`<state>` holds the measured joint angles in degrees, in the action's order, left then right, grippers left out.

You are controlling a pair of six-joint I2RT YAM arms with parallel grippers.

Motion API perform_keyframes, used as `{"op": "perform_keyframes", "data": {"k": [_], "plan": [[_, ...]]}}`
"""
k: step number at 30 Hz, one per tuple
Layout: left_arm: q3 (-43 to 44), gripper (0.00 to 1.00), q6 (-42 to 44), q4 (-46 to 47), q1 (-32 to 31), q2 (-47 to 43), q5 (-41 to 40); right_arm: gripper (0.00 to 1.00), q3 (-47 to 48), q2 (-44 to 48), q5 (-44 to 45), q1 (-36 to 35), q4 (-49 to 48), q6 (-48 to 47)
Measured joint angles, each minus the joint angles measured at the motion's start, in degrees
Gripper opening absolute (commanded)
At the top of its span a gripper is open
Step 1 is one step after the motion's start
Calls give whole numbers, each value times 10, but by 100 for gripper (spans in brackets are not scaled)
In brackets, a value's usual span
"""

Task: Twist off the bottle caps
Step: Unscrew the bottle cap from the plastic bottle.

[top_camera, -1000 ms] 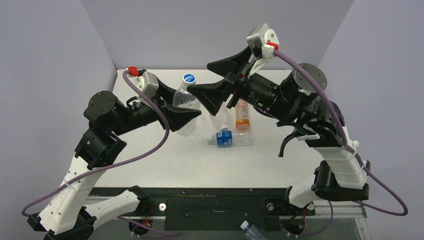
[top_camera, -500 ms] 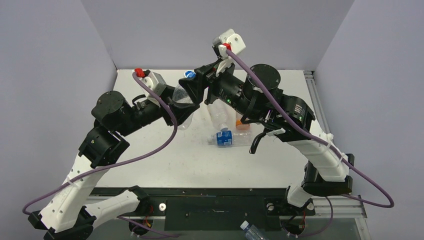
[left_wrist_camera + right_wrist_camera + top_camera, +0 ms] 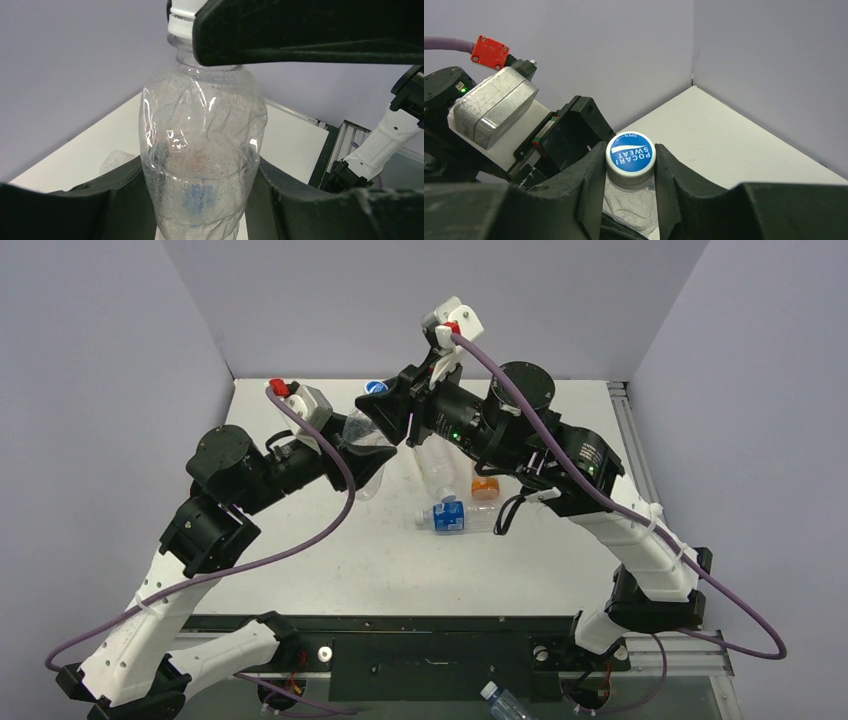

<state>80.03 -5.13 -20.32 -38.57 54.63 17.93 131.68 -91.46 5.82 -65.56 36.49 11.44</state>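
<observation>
A crumpled clear bottle [image 3: 362, 432] is held upright in the air above the table, with my left gripper [image 3: 366, 466] shut on its lower body [image 3: 202, 150]. Its bottle cap [image 3: 630, 157] has a white ridged side and a blue printed top. My right gripper [image 3: 630, 167] comes in from above and is shut on that cap, one finger on each side. In the left wrist view the cap [image 3: 181, 19] shows white at the top edge, half hidden by a black finger of the right gripper. From the top view only a sliver of the blue cap [image 3: 376, 388] shows beside the right gripper [image 3: 386, 408].
Behind my right arm a second clear bottle [image 3: 437, 472] and an orange bottle [image 3: 484, 483] sit on the table. A blue-labelled bottle [image 3: 455, 515] lies on its side mid-table. Another bottle [image 3: 500, 702] lies below the table's near edge. Walls close the left, back and right.
My right gripper swung left and down from above the table's middle onto the cap and closed on it. The left gripper kept hold of the bottle and shifted slightly.
</observation>
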Motion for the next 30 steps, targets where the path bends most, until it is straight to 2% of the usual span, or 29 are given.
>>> {"op": "perform_keyframes", "data": {"k": [4, 8, 13, 19, 20, 21, 22, 23, 24, 26, 28, 30], "plan": [[-8, 0, -8, 1, 1, -6, 3, 0, -46, 22, -88, 37, -32, 12], [-11, 0, -52, 16, 2, -7, 41, 0, -127, 57, -276, 109, -121, 54], [0, 0, -132, 59, 3, -8, 149, 0, -168, 70, -485, 151, -254, 127], [26, 0, -184, 104, -5, -6, 291, 0, -180, 70, -640, 150, -409, 219], [26, 0, -187, 106, -5, -6, 309, 3, -183, 70, -654, 149, -421, 226], [26, 0, -188, 106, -5, -6, 322, 15, -183, 70, -666, 149, -425, 230], [26, 0, -188, 106, -5, -5, 329, 21, -183, 70, -673, 150, -423, 227], [26, 0, -186, 105, -5, -6, 334, 36, -181, 70, -674, 152, -409, 219], [25, 0, -181, 102, -4, -5, 335, 44, -174, 71, -671, 153, -385, 198], [20, 0, -164, 97, -3, -5, 332, 68, -153, 76, -647, 152, -311, 146], [8, 0, -129, 89, -3, -10, 325, 76, -136, 87, -586, 145, -223, 78], [-7, 0, -94, 78, -4, -17, 308, 78, -123, 99, -516, 127, -150, 15]]}}
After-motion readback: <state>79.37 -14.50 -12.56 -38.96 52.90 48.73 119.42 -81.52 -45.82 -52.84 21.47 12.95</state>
